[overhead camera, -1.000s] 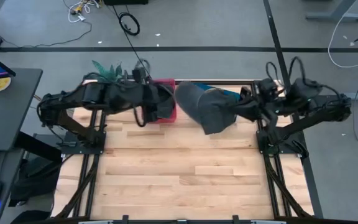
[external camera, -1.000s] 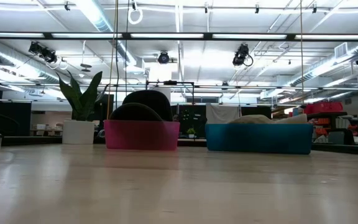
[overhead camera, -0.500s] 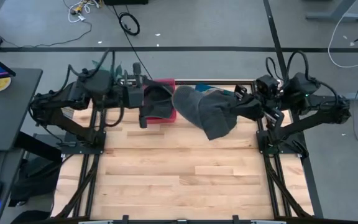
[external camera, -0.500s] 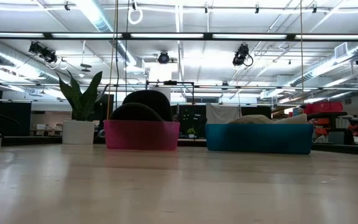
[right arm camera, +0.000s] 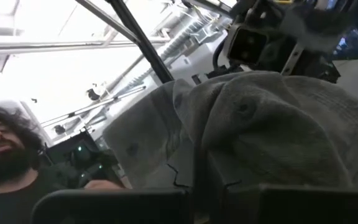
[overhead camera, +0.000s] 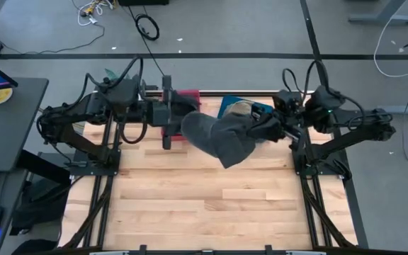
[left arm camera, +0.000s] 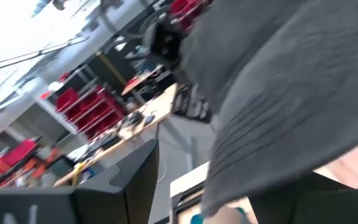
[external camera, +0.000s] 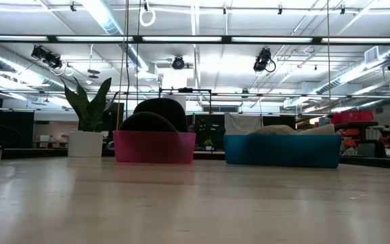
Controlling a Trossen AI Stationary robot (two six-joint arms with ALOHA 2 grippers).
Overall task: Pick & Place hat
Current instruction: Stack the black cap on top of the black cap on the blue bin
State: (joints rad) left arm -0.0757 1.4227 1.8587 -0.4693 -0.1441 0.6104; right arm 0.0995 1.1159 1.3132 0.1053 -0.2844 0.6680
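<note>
Wooden table [overhead camera: 211,205] in a big workshop, two bins at its far edge.
The right gripper [overhead camera: 255,129], clenched, holds the grey hat [overhead camera: 214,137] up between pink bin [external camera: 154,146] and blue bin [external camera: 281,150]; left gripper [overhead camera: 170,122] is beside the hat, whether released I cannot tell.

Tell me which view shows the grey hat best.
The high view: the grey hat shows whole, hanging from the right gripper beside the pink bin. Both wrist views show close-up knit fabric. The low view misses it.

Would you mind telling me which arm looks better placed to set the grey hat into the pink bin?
Probably the left: its open gripper is already at the grey hat, hanging beside the pink bin. The left gripper holds nothing.
</note>
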